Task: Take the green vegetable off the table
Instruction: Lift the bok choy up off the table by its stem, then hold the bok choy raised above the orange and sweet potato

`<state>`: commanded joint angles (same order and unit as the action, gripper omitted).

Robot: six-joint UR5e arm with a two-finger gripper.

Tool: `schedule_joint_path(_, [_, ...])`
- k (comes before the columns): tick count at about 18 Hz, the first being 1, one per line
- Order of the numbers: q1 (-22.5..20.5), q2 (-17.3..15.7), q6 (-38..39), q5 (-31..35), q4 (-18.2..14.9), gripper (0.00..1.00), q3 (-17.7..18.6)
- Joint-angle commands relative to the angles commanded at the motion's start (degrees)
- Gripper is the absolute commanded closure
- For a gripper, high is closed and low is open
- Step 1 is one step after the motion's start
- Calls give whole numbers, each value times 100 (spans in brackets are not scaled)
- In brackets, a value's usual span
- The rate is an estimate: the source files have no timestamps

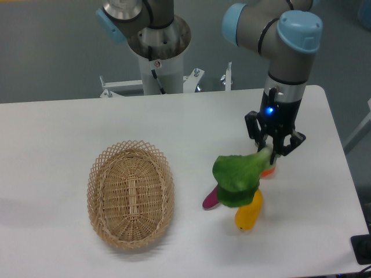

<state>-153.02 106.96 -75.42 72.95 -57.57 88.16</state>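
Observation:
The green vegetable [236,176] has broad dark green leaves and a pale stem pointing up right. My gripper [271,152] is shut on that stem end and holds the vegetable tilted, its leaves hanging over the other toy pieces at the right of the white table [69,127]. Whether the leaves still rest on the pieces below cannot be told.
A purple eggplant-like piece [210,199] and a yellow oblong piece [248,214] lie under the leaves. An orange piece [269,170] sits just below the gripper. A woven wicker basket [131,193] stands at the left. The arm's base [157,52] is at the far edge.

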Motion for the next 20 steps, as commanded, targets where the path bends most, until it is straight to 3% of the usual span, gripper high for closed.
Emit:
schedule_joint_path(2, [70,44,211,0,44,68,-62])
schedule_joint_path(6, [123,115,510,-9,448,68,-71])
schedule_joint_path(20, [132,115,520,-18,457,68,-80])
